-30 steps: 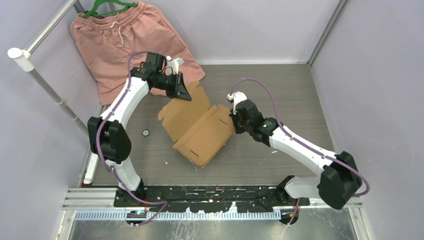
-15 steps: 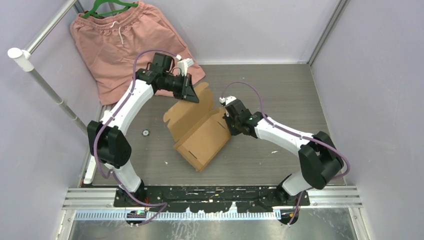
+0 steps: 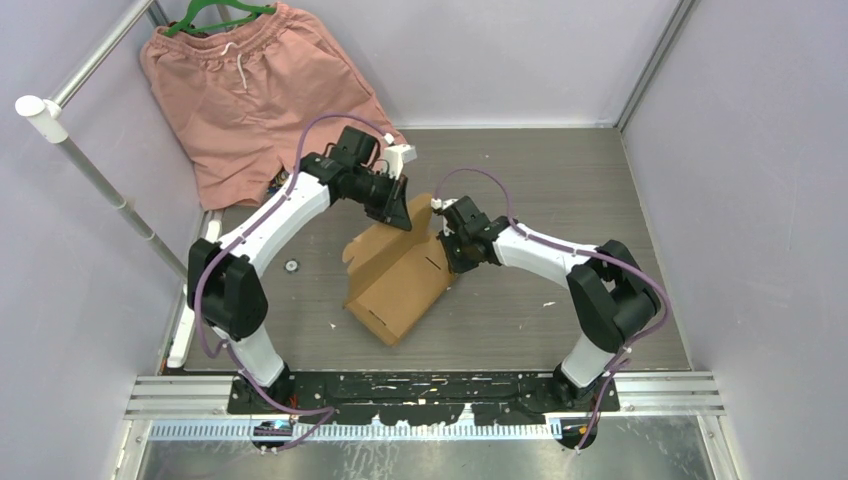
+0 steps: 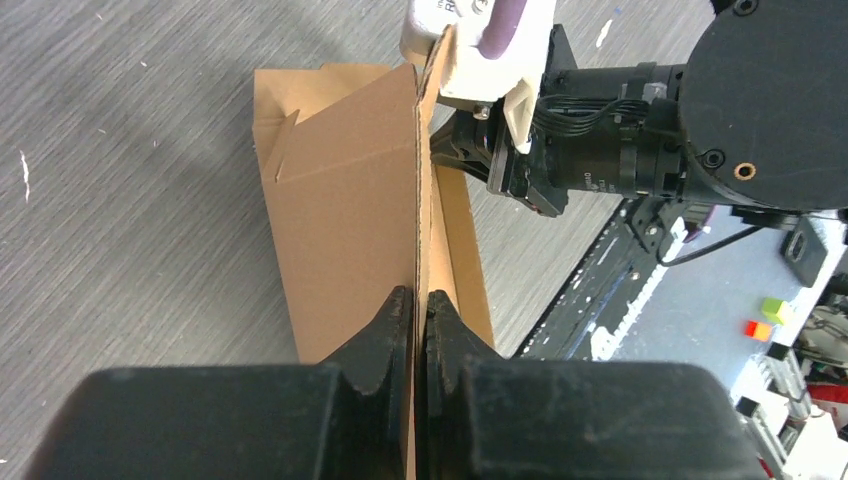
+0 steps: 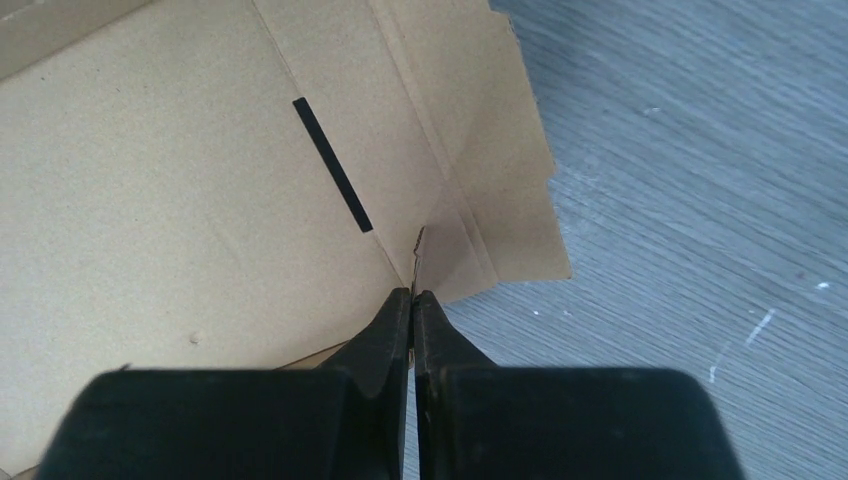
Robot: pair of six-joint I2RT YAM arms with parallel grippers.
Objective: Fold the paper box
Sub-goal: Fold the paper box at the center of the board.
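Left gripper (image 4: pixel 418 325) clamps the raised flap's edge of the paper box (image 3: pixel 395 285), which sits just below it; right gripper (image 5: pixel 413 305) pinches a corner opposite. Uneven pulling could tear the thin cardboard or slip it free.

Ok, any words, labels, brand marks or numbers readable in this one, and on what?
None can be read in any view.
The paper box is plain brown cardboard; the dark bar on it is a cut slot, not print.
The pink shorts show no label.
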